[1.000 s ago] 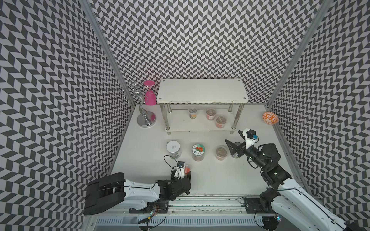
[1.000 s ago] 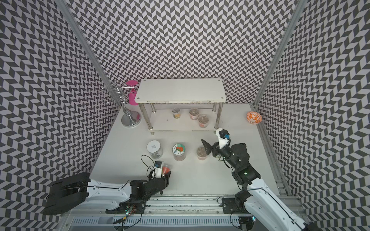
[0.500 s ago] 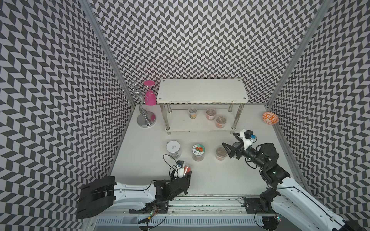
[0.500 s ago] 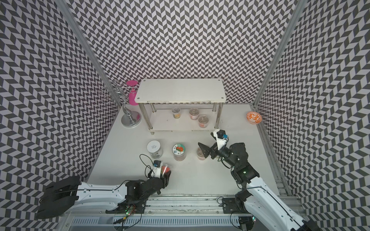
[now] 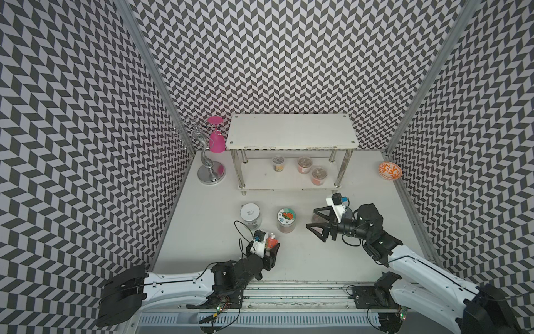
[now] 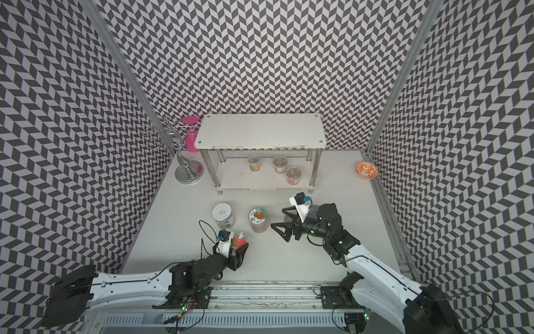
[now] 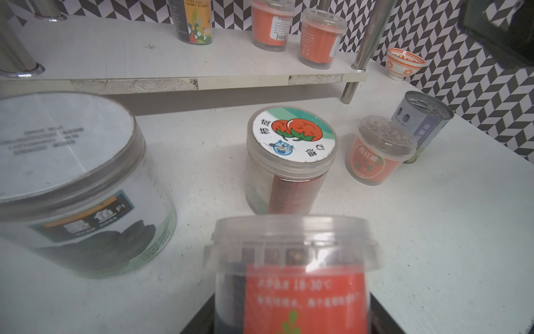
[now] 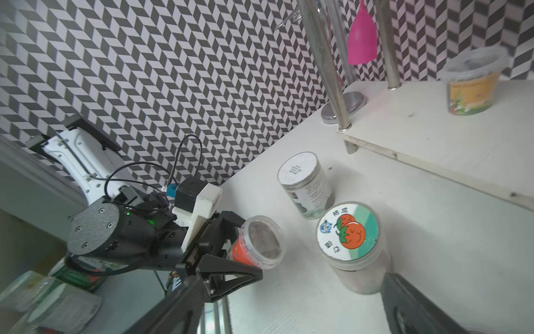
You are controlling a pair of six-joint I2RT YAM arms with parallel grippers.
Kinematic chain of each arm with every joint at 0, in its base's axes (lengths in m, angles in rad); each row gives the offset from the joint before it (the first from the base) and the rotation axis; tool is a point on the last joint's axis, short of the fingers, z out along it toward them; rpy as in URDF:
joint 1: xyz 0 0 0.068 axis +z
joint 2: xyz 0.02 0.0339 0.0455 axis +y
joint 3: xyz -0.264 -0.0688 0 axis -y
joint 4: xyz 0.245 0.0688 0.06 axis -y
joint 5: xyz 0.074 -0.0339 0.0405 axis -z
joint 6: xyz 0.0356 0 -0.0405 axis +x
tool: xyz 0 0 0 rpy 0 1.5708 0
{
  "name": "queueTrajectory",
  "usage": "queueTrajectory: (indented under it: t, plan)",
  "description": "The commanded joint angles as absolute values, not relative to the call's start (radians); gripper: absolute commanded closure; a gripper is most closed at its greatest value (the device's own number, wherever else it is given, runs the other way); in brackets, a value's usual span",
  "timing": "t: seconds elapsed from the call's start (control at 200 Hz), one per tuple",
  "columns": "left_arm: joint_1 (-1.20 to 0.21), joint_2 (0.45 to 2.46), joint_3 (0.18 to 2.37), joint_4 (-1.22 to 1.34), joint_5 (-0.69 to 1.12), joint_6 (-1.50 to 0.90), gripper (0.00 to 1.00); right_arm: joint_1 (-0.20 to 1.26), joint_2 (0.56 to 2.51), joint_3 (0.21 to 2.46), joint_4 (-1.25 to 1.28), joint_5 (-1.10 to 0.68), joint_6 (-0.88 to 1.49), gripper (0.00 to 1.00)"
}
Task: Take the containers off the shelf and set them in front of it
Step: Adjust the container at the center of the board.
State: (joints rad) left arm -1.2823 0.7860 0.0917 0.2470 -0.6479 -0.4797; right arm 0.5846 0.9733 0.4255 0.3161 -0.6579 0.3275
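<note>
Risk of toppling: red cup pinched in left gripper, near tomato-lid jar, liable to tip on careless release; right gripper spread wide, empty.

Three cups on shelf, jars in front

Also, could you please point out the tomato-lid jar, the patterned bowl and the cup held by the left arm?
tomato-lid jar [image 5: 286, 217]: in a top view, centre of its lid.
patterned bowl [image 5: 390, 171]: in a top view, its painted inside.
held cup [image 8: 264, 241]: right wrist view, middle of its top.
</note>
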Motion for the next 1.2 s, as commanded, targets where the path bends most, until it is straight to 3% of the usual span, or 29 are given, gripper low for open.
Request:
queueTrajectory:
  t: [0.0, 0.481, 0.736, 0.886, 1.197]
  plan:
    - [-1.276, 0.760, 0.101, 0.308, -0.626, -0.399, 0.36, 0.629, 1.023, 0.451, 0.430, -0.712, 0.479, 0.00]
    - [-1.256, 0.717, 0.206, 0.469, -0.579, -0.098, 0.34, 0.653, 1.229, 0.670, 0.402, -0.808, 0.626, 0.00]
    - [-1.177, 0.758, 0.301, 0.568, -0.434, 0.044, 0.32, 0.633, 1.265, 0.762, 0.327, -0.883, 0.611, 0.00]
    - [-1.098, 0.809, 0.323, 0.608, -0.329, 0.049, 0.33, 0.629, 1.296, 0.801, 0.270, -0.946, 0.606, 0.00]
    - [-1.079, 0.847, 0.334, 0.637, -0.283, 0.059, 0.34, 0.629, 1.321, 0.808, 0.239, -0.918, 0.592, 0.00]
